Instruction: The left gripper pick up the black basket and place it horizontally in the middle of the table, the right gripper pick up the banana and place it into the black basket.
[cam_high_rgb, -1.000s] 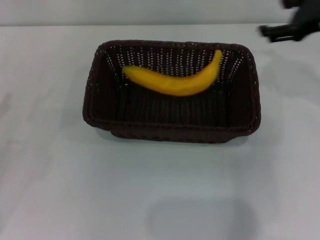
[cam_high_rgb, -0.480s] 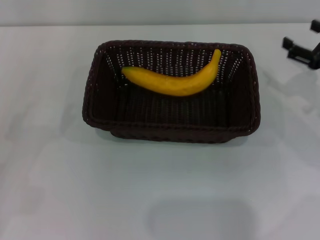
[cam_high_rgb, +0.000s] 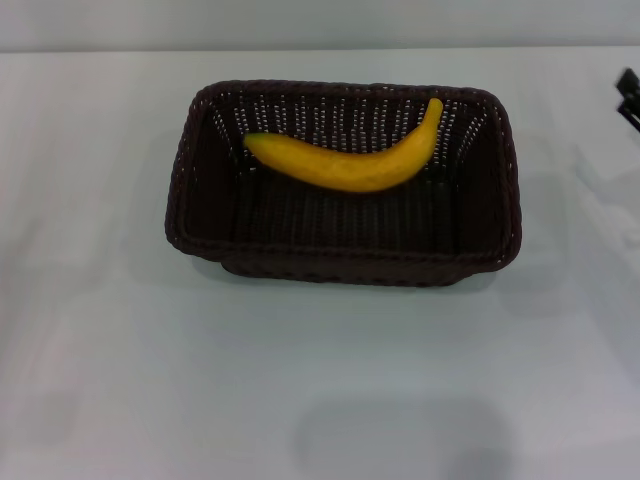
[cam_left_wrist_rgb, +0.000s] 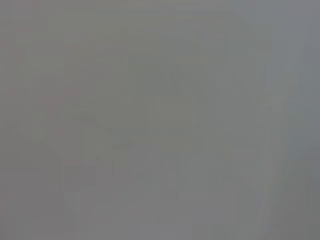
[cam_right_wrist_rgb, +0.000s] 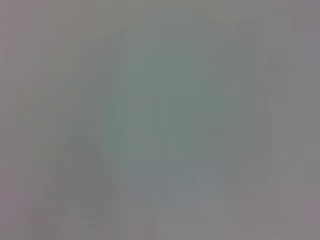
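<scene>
Surface (cam_high_rgb: 110, 380) white and smooth, filling the head view from edge to edge, with only a pale band of background along the far side. Left gripper nowhere in the head view; the left wrist view gives nothing but a flat grey field with no edge or object to make out. Black basket (cam_high_rgb: 200, 215) sits about mid-surface, long side running left to right, upright on its base, braided rim whole and unobstructed. Light shows through the slatted far wall; the near wall is seen from outside and hides the strip of basket floor just behind it. Banana (cam_high_rgb: 345, 165) lies inside the basket toward the far wall, lengthwise along it, blunt end at the left and yellow stem tip raised at the right, up against the far right corner of the weave. Its underside is out of sight, so how much of it touches the floor cannot be told. Right gripper (cam_high_rgb: 630, 98) shows only as a small dark piece cut off by the right edge of the head view, well apart from the basket, near the far side of the surface; too little is in view to tell whether its fingers are apart or together. Right wrist view is likewise a blank grey-green blur, nothing readable.
</scene>
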